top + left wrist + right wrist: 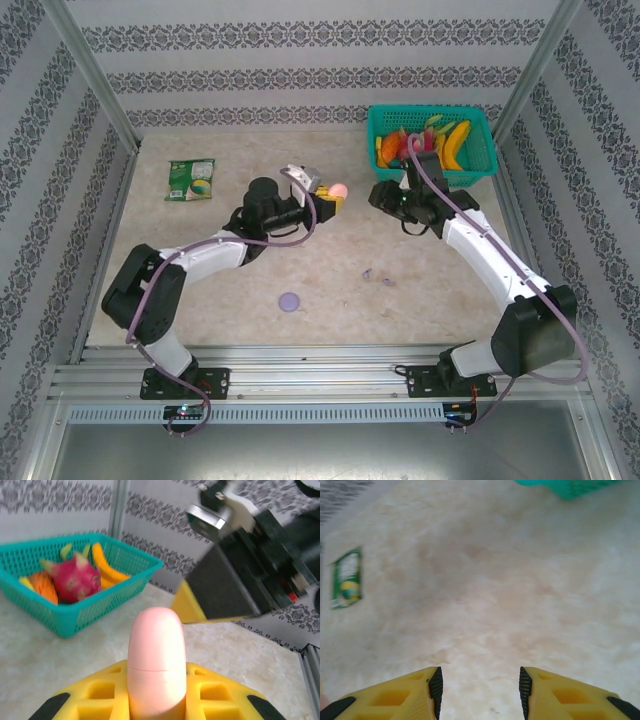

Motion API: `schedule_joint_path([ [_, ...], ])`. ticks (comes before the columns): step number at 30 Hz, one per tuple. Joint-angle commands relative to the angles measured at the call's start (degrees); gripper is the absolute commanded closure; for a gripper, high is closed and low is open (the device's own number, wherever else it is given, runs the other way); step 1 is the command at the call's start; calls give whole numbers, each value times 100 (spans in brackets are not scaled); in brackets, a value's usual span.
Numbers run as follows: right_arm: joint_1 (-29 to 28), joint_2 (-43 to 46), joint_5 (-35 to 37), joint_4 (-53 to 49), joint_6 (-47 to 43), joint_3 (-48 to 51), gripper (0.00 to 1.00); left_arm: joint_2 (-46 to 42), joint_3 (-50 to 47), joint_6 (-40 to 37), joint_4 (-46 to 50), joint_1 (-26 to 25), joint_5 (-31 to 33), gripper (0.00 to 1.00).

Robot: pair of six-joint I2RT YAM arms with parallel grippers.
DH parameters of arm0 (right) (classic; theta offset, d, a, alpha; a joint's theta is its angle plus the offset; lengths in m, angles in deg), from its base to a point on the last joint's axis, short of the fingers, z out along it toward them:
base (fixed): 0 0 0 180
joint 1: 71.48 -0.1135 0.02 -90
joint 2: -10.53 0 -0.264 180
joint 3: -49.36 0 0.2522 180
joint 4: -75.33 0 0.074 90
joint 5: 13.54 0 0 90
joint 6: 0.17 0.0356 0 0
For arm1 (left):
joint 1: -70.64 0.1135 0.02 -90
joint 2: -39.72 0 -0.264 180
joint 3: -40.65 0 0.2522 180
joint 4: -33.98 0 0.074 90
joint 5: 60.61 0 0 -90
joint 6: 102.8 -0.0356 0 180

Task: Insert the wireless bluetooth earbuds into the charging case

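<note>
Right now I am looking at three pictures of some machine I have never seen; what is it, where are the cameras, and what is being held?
It is two robot arms bolted at the near edge of a table. The overhead picture looks down on both; the other two come from cameras on each wrist. The left claw is shut on a pink charging case. The right claw is open and empty. On the table lie a purple disc, two tiny earbuds, a green packet and a teal basket of fruit.
</note>
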Motion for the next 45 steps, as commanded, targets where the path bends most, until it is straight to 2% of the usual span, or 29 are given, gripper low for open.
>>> schedule_joint_path([
  [1, -39, 209, 158, 99, 182, 325, 53, 423, 613, 792, 1279, 40, 292, 100],
  [2, -48, 247, 167, 124, 205, 427, 53, 594, 837, 999, 1657, 53, 385, 100],
  [6, -73, 334, 200, 298, 306, 824, 53, 1645, 2496, 1373, 4169, 77, 438, 100],
  [9, -138, 277, 193, 353, 325, 981, 53, 2264, 3249, 1636, 4916, 81, 391, 100],
  [20, -419, 144, 339, 406, 342, 1173, 53, 3141, 3998, 2235, 5621, 150, 643, 94],
  [25, -537, 100, 404, 398, 351, 1146, 52, 3369, 4175, 2248, 5858, 204, 712, 86],
  [33, -726, 141, 536, 278, 369, 1076, 50, 3531, 4303, 2152, 6109, 351, 759, 69],
  [41, -1015, 322, 814, 38, 429, 1049, 47, 3296, 4186, 2020, 6154, 434, 769, 50],
  [43, -1143, 402, 942, -61, 469, 1060, 46, 3142, 4133, 1962, 6158, 484, 794, 40],
  [44, -1214, 441, 995, -89, 490, 1076, 46, 3049, 4096, 1942, 6146, 501, 794, 39],
  [45, -1295, 490, 1050, -123, 528, 1100, 45, 2942, 4057, 1915, 6133, 534, 790, 32],
])
